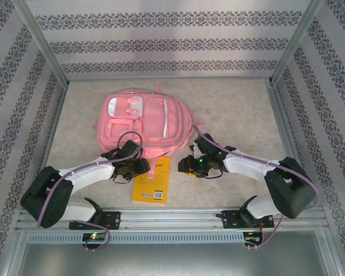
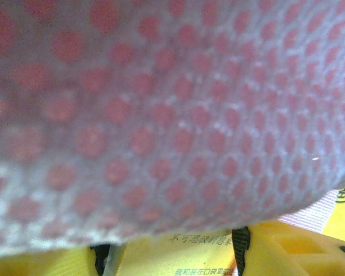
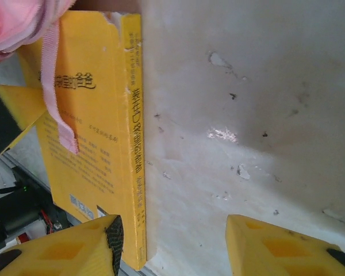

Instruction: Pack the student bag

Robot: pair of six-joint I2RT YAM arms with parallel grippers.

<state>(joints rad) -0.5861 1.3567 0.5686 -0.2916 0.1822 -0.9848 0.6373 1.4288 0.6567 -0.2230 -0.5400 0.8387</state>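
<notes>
Whole student bag [image 1: 145, 118] overhead, its mesh [image 2: 161, 115] close-up at left wrist, left tool [image 2: 171, 248] spread over book [image 1: 152, 181], right tool [image 3: 175, 238] spread beside spine.

Left hand [image 2: 171, 253] and right hand [image 3: 171, 238] (both low) gape.

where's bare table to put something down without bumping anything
Widest free patch: table right of the bag, up to the right wall. Also a strip between bag and back wall, and a wider one on its left. Crowded: near middle, where the book, left arm and right arm meet the bag's near edge.
</notes>
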